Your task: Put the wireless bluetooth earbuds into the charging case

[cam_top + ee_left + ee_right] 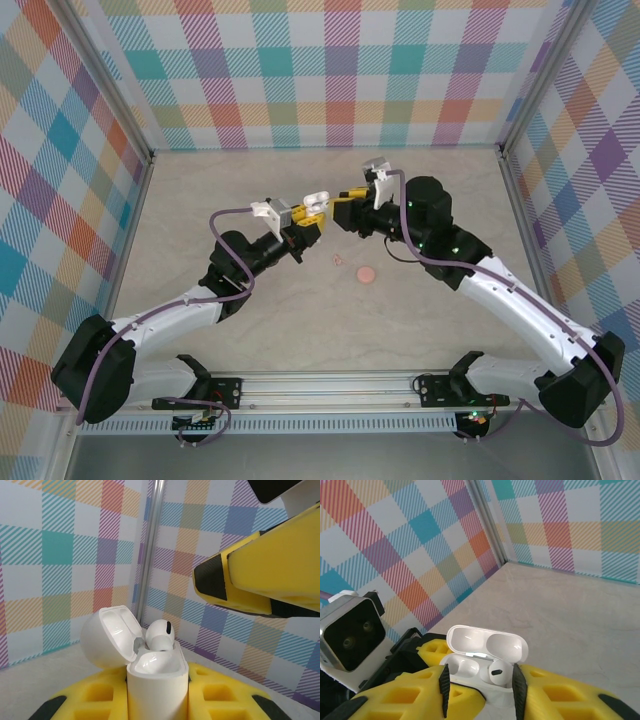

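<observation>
the yellow fingers [95, 700] of the left gripper [157, 702] are seen clamped tight on the charging case [157, 680], which is held upright above the table [250, 180] with its lid [107, 635] swung back. one earbud [160, 634] is seated in one of the two wells, its rounded head standing proud. the right gripper [481, 689] is held just beside the case, apart from it, jaws parted and nothing gripped. a salmon disc [366, 272] is seen lying on the table below.
</observation>
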`<state>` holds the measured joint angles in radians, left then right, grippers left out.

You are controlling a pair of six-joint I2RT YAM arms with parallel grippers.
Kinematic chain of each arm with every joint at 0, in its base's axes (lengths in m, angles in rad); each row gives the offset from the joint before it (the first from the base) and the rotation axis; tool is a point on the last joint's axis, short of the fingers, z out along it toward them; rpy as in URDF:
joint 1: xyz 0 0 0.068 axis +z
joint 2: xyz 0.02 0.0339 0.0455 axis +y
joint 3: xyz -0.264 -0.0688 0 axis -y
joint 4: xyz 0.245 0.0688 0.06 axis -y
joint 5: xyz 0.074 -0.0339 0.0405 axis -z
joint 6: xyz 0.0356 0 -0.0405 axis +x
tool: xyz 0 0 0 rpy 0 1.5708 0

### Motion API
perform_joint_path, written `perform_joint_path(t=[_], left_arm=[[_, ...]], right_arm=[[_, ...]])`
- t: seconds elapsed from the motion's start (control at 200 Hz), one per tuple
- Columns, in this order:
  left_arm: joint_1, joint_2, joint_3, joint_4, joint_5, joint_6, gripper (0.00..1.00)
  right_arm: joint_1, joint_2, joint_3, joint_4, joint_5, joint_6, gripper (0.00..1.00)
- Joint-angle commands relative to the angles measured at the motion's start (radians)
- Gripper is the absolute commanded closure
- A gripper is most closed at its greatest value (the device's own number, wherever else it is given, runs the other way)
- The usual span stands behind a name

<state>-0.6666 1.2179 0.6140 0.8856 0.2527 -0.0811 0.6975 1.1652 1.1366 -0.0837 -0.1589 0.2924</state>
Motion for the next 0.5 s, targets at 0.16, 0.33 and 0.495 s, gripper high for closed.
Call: perform_joint_path(t=[0.16,0.33,0.495], left_arm=[[-0.016,-0.017,0.036,0.014,0.052,0.021,1.00],[-0.015,-0.046,0.033,-0.045,-0.006,0.025,1.00],[0.007,-0.101,0.033,-0.149,-0.008,0.018,1.00]], right_arm=[[-0.001,0.058,0.075,-0.105,0.028,-0.023,0.64],[-0.004,0.061,0.071,-0.128,0.107,-0.007,0.62],[-0.058,0.056,0.062,-0.199,0.158,0.028,0.61]])
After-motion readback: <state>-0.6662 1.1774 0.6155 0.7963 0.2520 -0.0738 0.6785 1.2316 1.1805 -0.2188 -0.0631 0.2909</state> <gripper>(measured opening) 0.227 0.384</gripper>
